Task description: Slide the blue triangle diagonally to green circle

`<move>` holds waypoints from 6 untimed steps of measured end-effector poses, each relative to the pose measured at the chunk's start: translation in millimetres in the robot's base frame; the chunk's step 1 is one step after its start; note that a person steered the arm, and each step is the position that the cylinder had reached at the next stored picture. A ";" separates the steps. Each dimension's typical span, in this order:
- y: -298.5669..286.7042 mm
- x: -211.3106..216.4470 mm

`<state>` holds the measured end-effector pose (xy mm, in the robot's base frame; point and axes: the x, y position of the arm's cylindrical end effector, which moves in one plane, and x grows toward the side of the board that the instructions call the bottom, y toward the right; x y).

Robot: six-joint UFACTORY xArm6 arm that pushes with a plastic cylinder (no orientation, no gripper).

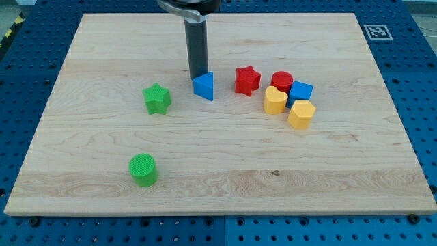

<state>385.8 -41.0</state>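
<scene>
The blue triangle sits on the wooden board a little above the middle. My tip stands right behind it, at its upper left edge, touching or nearly touching it. The green circle lies toward the view's lower left, well apart from the triangle. The rod rises straight up from the tip to the view's top.
A green star lies left of the blue triangle, between it and the green circle's side. A red star is to the right. Further right are a red cylinder, a blue cube and two yellow blocks.
</scene>
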 end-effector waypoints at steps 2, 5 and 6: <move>-9.5 11.8; 7.6 44.1; 2.2 57.1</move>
